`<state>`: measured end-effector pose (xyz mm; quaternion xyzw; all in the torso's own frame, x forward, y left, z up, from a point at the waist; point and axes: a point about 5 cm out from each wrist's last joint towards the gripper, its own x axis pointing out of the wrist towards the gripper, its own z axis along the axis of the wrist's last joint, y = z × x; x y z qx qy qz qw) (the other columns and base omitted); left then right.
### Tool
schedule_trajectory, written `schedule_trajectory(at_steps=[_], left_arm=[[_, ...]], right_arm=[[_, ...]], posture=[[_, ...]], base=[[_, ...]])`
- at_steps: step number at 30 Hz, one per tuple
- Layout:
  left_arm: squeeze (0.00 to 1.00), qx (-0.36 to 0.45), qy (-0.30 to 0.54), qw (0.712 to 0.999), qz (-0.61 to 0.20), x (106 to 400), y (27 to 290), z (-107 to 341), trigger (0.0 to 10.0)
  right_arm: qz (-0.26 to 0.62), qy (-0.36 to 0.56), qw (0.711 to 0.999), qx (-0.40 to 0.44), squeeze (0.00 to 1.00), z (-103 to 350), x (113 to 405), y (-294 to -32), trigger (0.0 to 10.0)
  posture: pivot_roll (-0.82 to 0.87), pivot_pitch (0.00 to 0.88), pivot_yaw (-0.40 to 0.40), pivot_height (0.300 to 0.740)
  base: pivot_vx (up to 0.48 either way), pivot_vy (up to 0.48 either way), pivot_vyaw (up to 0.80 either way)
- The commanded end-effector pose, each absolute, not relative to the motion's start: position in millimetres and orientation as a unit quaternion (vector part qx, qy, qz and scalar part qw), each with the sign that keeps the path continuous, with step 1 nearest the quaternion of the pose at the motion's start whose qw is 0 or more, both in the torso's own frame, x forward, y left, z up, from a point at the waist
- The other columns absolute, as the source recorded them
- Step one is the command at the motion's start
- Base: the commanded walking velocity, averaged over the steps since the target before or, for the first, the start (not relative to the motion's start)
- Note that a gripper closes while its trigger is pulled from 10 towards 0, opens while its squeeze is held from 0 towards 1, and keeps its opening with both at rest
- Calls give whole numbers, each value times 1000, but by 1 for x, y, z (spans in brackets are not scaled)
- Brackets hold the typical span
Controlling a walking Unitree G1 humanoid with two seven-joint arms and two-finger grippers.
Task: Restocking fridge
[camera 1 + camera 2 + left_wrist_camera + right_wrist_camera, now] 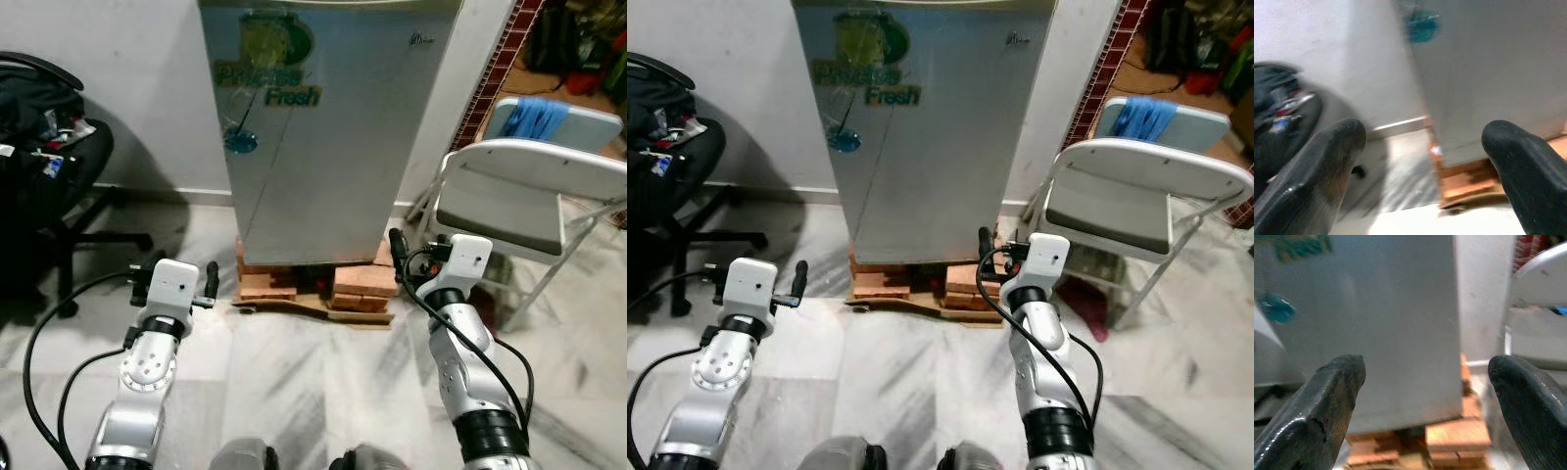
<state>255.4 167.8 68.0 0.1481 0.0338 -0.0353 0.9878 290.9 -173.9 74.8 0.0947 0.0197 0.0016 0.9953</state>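
A silver fridge stands straight ahead against the wall with its door shut and a green "Fresh" sticker near the top. It rests on a stack of bricks over a scrap of cardboard. Both my arms are raised in front of it, a short way back from the door. My left gripper is open and holds nothing, facing the fridge's lower left corner. My right gripper is open too, also holding nothing, and faces the fridge's lower right edge and the bricks.
A black office chair piled with clutter stands at the left. A white folding chair stands close on the right, with a blue cloth on another seat behind it. Grey marble floor lies between me and the fridge.
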Motion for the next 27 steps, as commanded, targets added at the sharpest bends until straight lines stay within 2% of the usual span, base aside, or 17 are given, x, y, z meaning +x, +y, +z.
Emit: schedule_trajectory(at_steps=[1,27], left_arm=[[0,156,20,987,-43,254,171,72,10000],[0,134,0,990,-51,255,168,77,10000]], right_arm=[[1,9,996,94,0,79,293,-172,10000],[-9,3,997,76,0,81,294,-176,10000]], posture=[[113,40,-26,740],[106,38,-30,740]], base=[[0,0,0],[0,0,0]])
